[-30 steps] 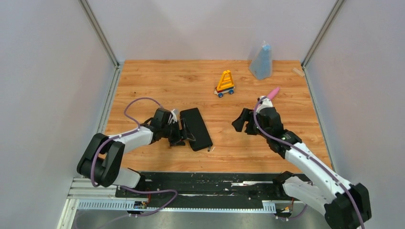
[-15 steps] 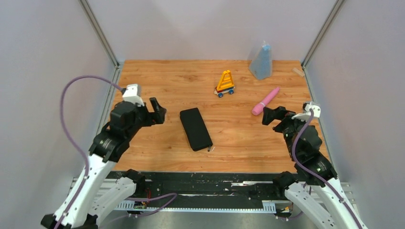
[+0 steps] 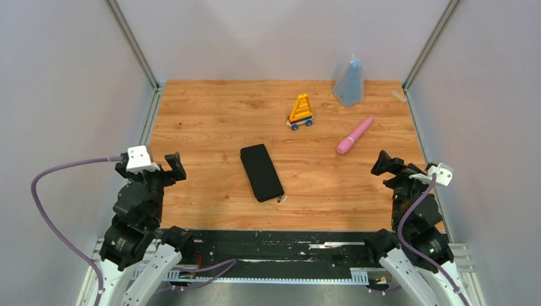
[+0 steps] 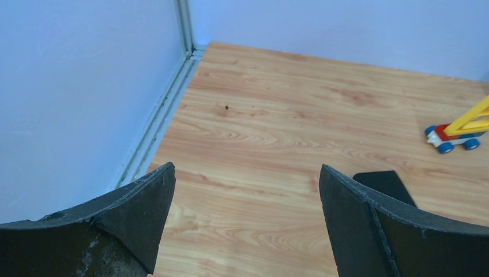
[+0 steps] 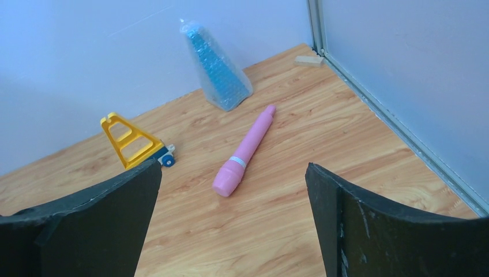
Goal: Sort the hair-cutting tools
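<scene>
Top external: black case [image 3: 261, 172] lies between left fingers [image 3: 175, 167] and right fingers [image 3: 383, 163].

No word, number, brand or sign can be read anywhere. The flat black case [image 3: 261, 172] at the middle of the table, the yellow toy [image 3: 300, 111] beyond it, the pink wand [image 3: 355, 135] and the blue wrapped packet [image 3: 349, 81] show no legible marking.
</scene>
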`<move>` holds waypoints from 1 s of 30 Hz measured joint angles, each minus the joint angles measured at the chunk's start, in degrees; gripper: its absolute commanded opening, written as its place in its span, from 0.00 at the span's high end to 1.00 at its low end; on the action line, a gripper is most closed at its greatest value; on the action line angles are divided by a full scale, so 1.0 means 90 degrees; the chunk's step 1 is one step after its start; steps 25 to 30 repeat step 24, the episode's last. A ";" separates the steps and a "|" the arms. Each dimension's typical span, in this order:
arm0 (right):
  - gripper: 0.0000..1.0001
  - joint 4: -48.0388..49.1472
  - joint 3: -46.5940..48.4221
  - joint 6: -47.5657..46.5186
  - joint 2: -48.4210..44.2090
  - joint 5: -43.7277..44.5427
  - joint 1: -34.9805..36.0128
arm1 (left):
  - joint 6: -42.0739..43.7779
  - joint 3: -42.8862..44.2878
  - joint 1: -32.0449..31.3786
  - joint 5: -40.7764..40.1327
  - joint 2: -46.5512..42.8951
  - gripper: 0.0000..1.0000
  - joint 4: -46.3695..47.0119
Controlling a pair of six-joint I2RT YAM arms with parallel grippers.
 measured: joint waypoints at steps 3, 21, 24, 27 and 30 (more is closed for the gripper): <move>0.00 0.0211 -0.0199 -0.0102 -0.0279 0.0107 -0.0002 | 0.0175 -0.0471 0.0000 -0.0131 -0.0262 0.00 0.0134; 0.00 0.0724 -0.0481 -0.0342 -0.0134 -0.0282 -0.0831 | 0.0447 -0.0865 0.0058 -0.0517 -0.0954 0.00 0.0699; 0.00 0.0729 -0.0481 -0.0342 -0.0134 -0.0364 -0.0889 | 0.0469 -0.0884 0.0075 -0.0527 -0.1013 0.00 0.0733; 0.00 0.0729 -0.0481 -0.0342 -0.0134 -0.0364 -0.0889 | 0.0469 -0.0884 0.0075 -0.0527 -0.1013 0.00 0.0733; 0.00 0.0729 -0.0481 -0.0342 -0.0134 -0.0364 -0.0889 | 0.0469 -0.0884 0.0075 -0.0527 -0.1013 0.00 0.0733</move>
